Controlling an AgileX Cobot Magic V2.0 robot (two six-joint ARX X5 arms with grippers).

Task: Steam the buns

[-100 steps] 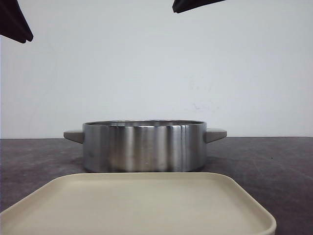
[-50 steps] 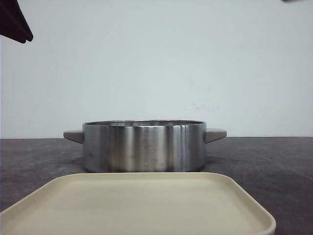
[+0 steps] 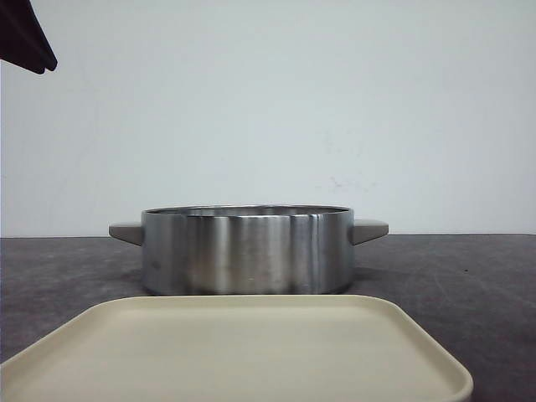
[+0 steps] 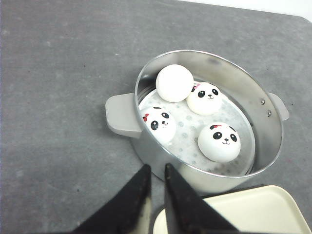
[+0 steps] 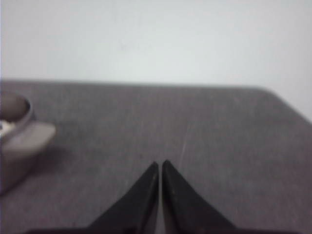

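Observation:
Several white buns lie in the steel steamer pot on its perforated liner. Three show panda faces; one bun shows only plain white. In the front view the pot hides them. My left gripper hangs high, to the left of the pot, its fingers almost together and holding nothing. Only its dark fingertip shows in the front view's top left corner. My right gripper is shut and empty over bare table, well away from the pot.
A cream square tray lies just in front of the pot, and its corner shows in the left wrist view. The pot has grey side handles. Dark grey tabletop spreads around, with a white wall behind.
The right gripper's dark tip at the top of the front view moved right and left the frame. The left gripper, pot and tray have not moved.

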